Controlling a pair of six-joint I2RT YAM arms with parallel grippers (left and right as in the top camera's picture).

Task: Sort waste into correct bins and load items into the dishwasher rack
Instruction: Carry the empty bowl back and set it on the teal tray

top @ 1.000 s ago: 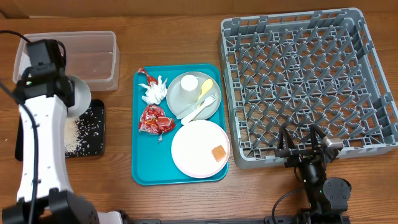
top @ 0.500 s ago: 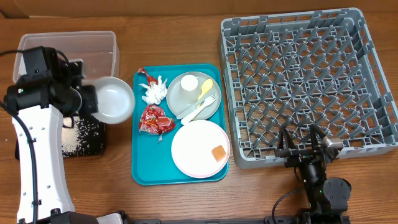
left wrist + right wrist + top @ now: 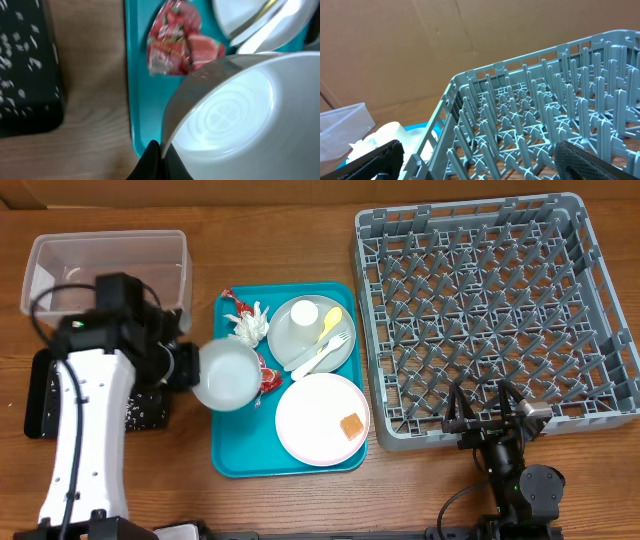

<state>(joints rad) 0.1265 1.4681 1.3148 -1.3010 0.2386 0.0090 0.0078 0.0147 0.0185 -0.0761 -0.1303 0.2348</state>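
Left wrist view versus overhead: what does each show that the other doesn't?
Only left wrist: moulded rings inside the white bowl and the left fingers closed on its rim. Only overhead: dishwasher rack, clear tub, white plate with orange cube. Both: the bowl, red wrapper, teal tray, black tray with rice grains.

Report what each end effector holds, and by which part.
Left end effector grips the bowl by its rim. Right end effector is open and holds nothing.
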